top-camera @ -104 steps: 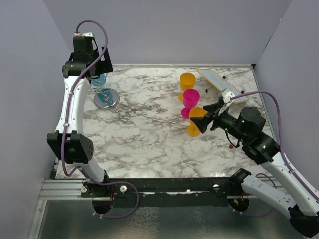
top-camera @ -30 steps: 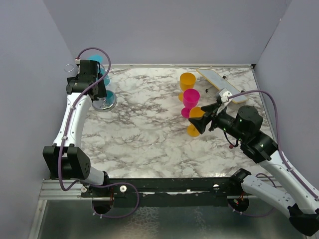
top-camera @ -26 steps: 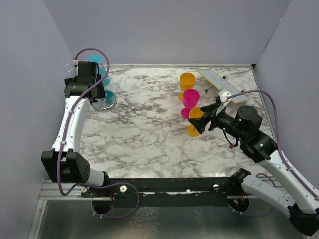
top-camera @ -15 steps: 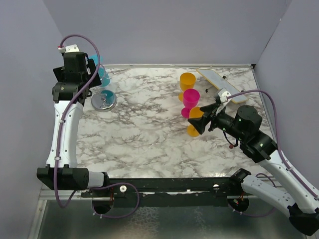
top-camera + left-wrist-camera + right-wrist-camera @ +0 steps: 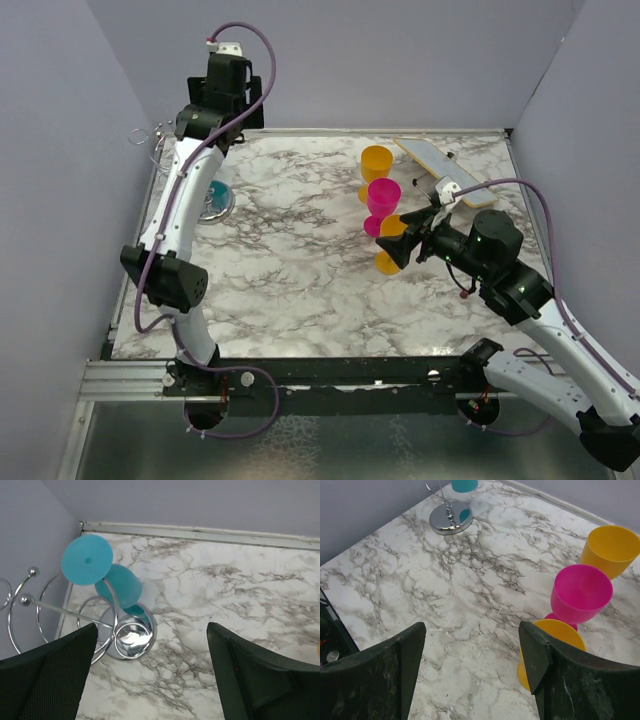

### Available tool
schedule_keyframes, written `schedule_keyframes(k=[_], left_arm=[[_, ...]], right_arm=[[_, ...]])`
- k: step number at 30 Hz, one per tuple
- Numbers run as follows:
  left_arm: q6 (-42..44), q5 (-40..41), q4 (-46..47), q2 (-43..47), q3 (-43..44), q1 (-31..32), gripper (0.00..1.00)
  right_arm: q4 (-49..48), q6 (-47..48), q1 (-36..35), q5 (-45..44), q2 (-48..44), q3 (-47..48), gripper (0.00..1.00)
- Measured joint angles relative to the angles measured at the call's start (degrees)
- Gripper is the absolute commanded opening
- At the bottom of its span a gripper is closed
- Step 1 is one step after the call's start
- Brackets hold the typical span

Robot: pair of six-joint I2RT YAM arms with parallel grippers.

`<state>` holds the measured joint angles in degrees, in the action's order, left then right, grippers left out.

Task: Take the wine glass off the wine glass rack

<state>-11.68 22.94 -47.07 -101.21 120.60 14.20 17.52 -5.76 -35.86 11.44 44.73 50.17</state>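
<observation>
Still hanging upside down on the wine glass rack (image 5: 127, 647) at the far-left corner of the surface (image 5: 240, 590), the teal wine glass (image 5: 119, 586) is left behind. The left tool (image 5: 152, 630) has risen well above it, spread and empty, so the removal probably needs a fresh approach. The right tool (image 5: 472, 627) hovers spread, holding nothing, near the pink cup (image 5: 581, 599); from above the left arm (image 5: 175, 215) covers much of the rack, and the glass's stem is hidden behind its foot.

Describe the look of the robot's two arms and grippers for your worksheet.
The left arm and right arm have white links and black joint housings; a purple cable loops along each. The left gripper and right gripper have broad, black, textured fingers.
</observation>
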Motion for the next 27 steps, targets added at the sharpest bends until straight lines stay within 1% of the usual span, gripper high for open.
schedule_keyframes(k=[5,9,12,14,18,27], left_arm=[[7.65,8.33,-1.03,-10.23,10.25,2.64,0.90],[12.41,15.10,-0.92,-14.49,12.41,3.02,0.87],[14.51,18.67,-0.28,-17.00,12.50,2.64,0.82],[15.19,19.69,0.63,-18.32,12.41,2.08,0.80],[16.63,20.11,3.89,-18.91,10.86,0.28,0.79],[22.77,20.92,13.75,-19.15,7.63,-2.16,0.77]], right_arm=[[0.00,0.00,0.00,0.00,0.52,0.00,0.76],[0.00,0.00,0.00,0.00,1.03,0.00,0.76],[0.00,0.02,0.00,-0.02,1.16,0.00,0.76],[0.02,0.00,0.00,-0.02,1.16,0.00,0.76],[0.02,0.02,0.00,-0.02,1.09,0.00,0.76],[0.00,0.00,0.00,0.00,0.83,0.00,0.76]])
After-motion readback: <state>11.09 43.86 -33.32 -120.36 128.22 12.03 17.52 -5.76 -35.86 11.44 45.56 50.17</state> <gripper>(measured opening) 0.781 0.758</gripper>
